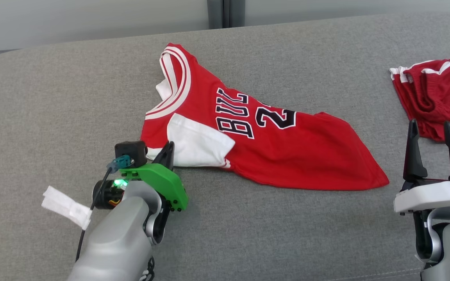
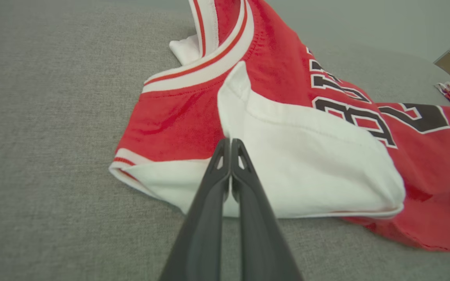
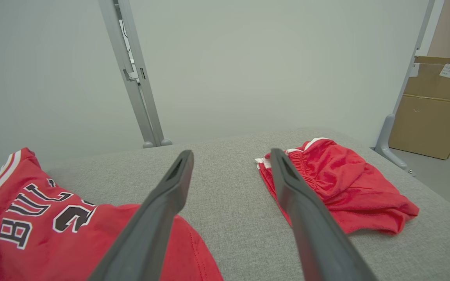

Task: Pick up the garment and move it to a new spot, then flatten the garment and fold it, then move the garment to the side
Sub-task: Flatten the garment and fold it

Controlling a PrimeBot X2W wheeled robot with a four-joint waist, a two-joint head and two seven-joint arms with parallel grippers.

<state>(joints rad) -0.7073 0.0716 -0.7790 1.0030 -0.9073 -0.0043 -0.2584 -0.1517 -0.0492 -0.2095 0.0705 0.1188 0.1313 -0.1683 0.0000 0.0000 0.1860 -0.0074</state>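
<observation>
The garment is a red jersey with white sleeves and black lettering, lying crumpled on the grey cushion. My left gripper sits at its near-left corner. In the left wrist view the left gripper is shut, its tips pinched on the edge of the folded white sleeve. My right gripper stands open at the lower right, off the jersey's hem and holding nothing. The right wrist view has the right gripper spread over bare cushion, with the garment at lower left.
Red shorts with white trim lie crumpled at the cushion's right edge, just beyond my right fingers; the shorts also appear in the right wrist view. A cardboard box and a metal post stand behind the cushion.
</observation>
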